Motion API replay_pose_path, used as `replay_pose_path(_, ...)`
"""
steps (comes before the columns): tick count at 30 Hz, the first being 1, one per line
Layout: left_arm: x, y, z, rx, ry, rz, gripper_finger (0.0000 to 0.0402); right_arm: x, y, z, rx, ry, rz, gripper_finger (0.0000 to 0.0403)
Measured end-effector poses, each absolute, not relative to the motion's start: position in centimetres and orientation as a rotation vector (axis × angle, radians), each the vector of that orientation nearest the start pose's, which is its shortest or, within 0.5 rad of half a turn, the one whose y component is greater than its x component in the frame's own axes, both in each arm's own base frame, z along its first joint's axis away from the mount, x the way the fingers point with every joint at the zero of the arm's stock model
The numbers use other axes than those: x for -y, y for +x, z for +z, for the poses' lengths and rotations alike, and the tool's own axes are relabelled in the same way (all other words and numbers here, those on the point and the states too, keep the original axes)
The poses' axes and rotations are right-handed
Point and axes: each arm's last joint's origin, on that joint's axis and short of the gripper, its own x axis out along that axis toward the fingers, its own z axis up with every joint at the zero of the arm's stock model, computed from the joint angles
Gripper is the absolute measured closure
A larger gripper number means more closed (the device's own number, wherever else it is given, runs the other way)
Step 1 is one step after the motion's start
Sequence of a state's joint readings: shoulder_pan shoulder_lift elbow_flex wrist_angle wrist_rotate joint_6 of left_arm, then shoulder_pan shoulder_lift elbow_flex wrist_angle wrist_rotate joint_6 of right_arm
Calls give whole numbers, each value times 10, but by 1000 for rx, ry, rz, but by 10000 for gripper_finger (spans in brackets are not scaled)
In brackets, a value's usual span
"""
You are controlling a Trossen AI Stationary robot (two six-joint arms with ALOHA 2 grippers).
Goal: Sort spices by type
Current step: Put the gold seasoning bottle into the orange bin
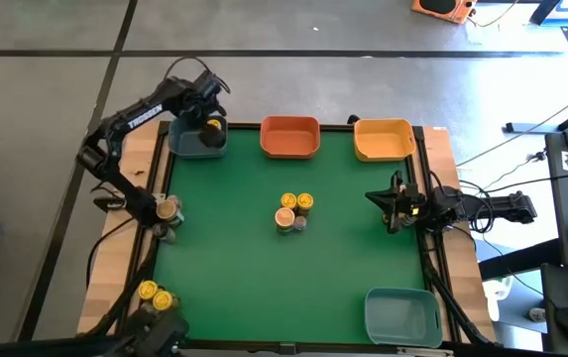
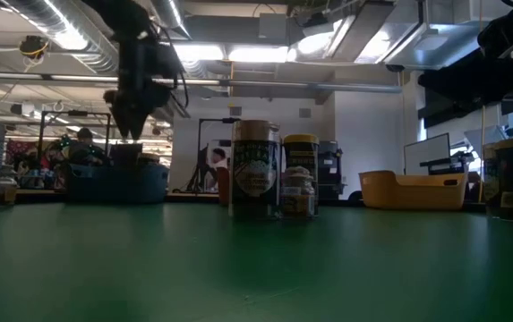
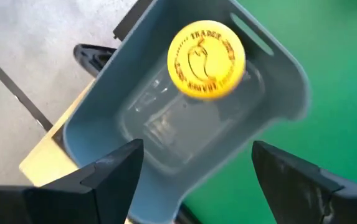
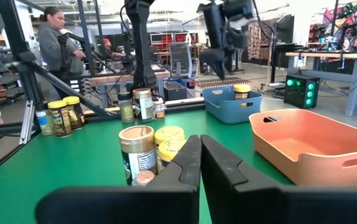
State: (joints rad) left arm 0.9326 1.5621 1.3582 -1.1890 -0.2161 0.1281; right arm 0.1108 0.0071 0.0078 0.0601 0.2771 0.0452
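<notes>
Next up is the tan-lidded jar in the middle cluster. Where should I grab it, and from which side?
Grip the tan-lidded jar just under its lid, coming straight down from above. It stands upright, with yellow-lidded jars close behind it and a tiny jar at its right, so a sideways approach would likely knock them. Its left and near sides look free for the fingers, though the gaps are hard to judge.

Readable on the yellow lid (image 3: 206,59), upper centre of the left wrist view: "TRADER", arched above a pepper drawing; other jar labels illegible.

Grey concrete floor (image 1: 56,109), ceiling strip lights (image 2: 211,54), workbenches (image 4: 328,59) w/ people behind
</notes>
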Motion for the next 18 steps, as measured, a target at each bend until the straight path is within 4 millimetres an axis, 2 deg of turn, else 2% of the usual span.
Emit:
replay_pose_path(4,-220,161,301,-1359,-404,879,105,-3,97,171,64,57,-165,391)
replay_pose_path(10,-186,157,331,-1241,-362,889,105,-3,97,171,64,57,-166,391)
replay_pose_path(18,-132,153,351,-1227,-372,825,105,-3,97,172,65,58,-165,391)
